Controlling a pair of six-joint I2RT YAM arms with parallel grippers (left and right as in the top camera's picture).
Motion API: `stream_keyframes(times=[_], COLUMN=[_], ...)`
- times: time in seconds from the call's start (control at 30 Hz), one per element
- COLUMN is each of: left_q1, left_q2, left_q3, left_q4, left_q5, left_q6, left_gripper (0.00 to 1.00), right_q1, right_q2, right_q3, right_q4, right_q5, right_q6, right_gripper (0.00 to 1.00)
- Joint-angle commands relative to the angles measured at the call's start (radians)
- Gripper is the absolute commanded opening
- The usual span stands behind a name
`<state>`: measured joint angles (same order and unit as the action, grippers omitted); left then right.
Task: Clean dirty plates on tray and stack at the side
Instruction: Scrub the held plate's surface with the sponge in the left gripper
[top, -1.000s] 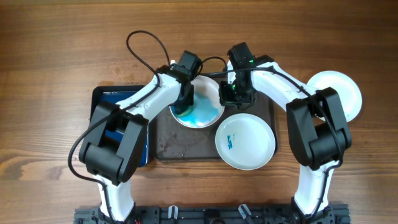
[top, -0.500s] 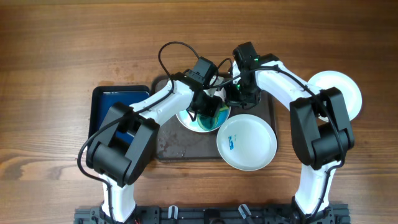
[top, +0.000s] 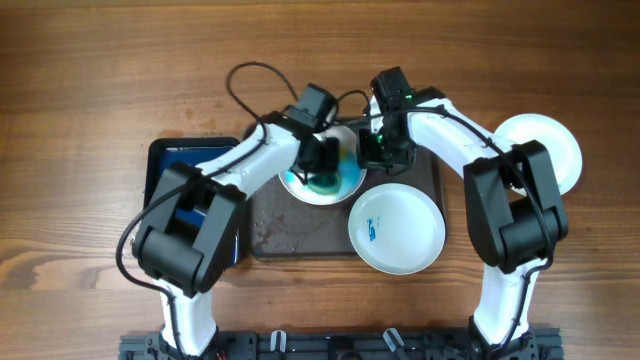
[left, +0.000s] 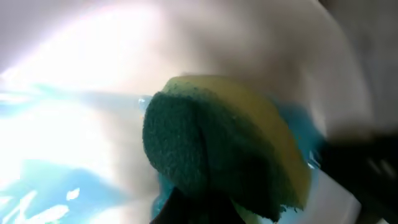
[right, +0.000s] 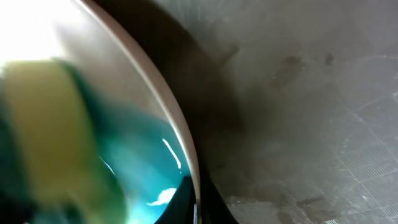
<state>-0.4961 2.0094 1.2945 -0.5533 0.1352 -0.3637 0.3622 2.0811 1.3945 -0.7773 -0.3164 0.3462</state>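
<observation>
I am in the scrubbing step on the first plate (top: 298, 186), which sits at the far end of the tray (top: 300, 235). My left hand (top: 322, 162) is clamped tight on a sponge (left: 217, 143), green scouring face and yellow back. The sponge is pressed into the plate's well, where blue-teal liquid is spread in a wide film. My right hand (top: 378, 152) is closed narrow at the plate's right rim. In the right wrist view the rim runs into the dark finger at the bottom edge, so I judge it is pinching the rim to steady the plate, though the contact is partly hidden.

The second plate (top: 400, 235) lies at the tray's near right corner, overhanging the edge, with a small blue mark left of its middle. The third plate (top: 550, 150) lies on the bench (top: 100, 80) well to the right of the tray. I can make out no smear on it, so I take it as the start of the stack. A smaller blue tray (top: 170, 160) sits just beside the brown one on the left, mostly under my left arm.

I put the job at about a third done. The next move calls for wiping until the film is gone and then lifting the sponge clear. After that, the right hand has to carry the plate level across to the third one. A wet rim may slip in that pinch.
</observation>
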Motion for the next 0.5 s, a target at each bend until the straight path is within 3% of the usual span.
stream_keyframes(times=[0.0, 0.33, 0.47], left_q1=[0.092, 0.100, 0.100], left_q2=[0.042, 0.042, 0.042], left_q3=[-0.021, -0.021, -0.021], left_q4=[0.009, -0.043, -0.144], left_q5=[-0.375, -0.644, -0.626], left_q6=[-0.097, -0.141, -0.150], left_gripper=[0.04, 0.04, 0.04], right_q1=[0.006, 0.006, 0.006], right_q2=[0.055, 0.055, 0.055], right_q3=[-0.031, -0.031, -0.031], right_q4=[-0.020, -0.026, -0.027], right_q5=[0.101, 0.103, 0.103], right_q6=[-0.003, -0.003, -0.002], right_gripper=[0.05, 0.05, 0.05])
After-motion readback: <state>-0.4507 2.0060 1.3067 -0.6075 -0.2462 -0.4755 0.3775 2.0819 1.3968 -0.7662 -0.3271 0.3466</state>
